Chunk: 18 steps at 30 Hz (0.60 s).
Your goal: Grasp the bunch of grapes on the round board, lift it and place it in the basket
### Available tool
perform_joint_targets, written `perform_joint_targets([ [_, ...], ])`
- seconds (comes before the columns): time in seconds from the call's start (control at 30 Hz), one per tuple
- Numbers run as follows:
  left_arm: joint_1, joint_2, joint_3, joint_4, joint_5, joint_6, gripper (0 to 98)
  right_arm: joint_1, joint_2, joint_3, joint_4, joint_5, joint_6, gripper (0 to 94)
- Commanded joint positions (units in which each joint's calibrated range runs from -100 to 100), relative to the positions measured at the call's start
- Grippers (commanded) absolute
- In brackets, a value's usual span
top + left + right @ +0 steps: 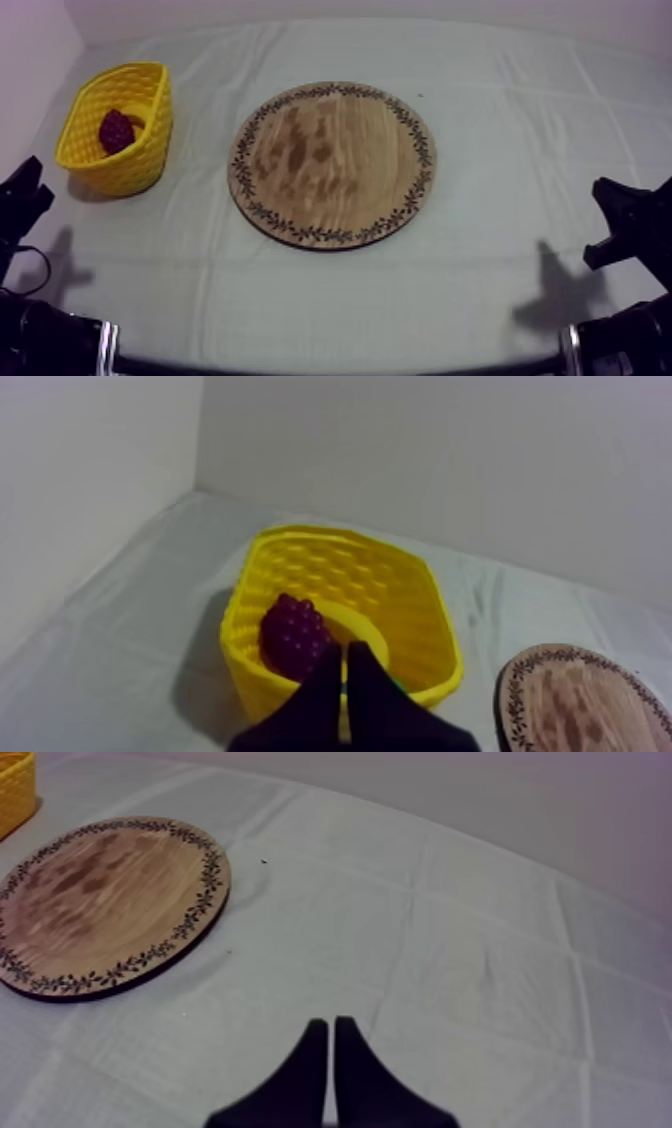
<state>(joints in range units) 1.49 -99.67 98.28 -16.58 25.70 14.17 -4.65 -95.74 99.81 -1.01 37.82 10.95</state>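
**Bunch of grapes in the yellow basket, left of the bare wooden board; both claws closed on nothing.**

The counter point(500, 120), under pale cloth, carries a round wooden board point(332, 165) with a patterned rim at its middle, and nothing lies on the board. Left of the board, clearly apart from it, stands the yellow basket point(150, 150), its long side running front to back. The bunch of grapes point(116, 131) rests inside it: a dark reddish-purple, bumpy, rounded lump with no clear long axis. The left claw point(343, 651), left of the board and nearer the front, points at the basket with the grapes straight ahead beyond its tips, fingers pressed together. The right claw point(331, 1024), right of the board, is likewise pressed together, far from the grapes. The placing looks done.
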Motion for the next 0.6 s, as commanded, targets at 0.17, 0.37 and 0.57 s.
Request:
perform_joint_targets([
  [0.17, 0.95, -0.18, 0.03, 1.06, 1.61, -6.36, 0.0, -0.02, -0.01, -0.03, 0.01, 0.0, 0.01, 0.4],
  [0.37, 1.21, -0.23, -0.07, 0.9, 1.73, -11.64, 0.0, -0.02, -0.01, -0.03, 0.01, 0.0, -0.03, 0.4],
  [0.57, 1.43, -0.24, 0.08, -0.08, -2.26, -5.22, 0.0, -0.02, -0.01, -0.03, 0.01, 0.0, -0.01, 0.4],
])
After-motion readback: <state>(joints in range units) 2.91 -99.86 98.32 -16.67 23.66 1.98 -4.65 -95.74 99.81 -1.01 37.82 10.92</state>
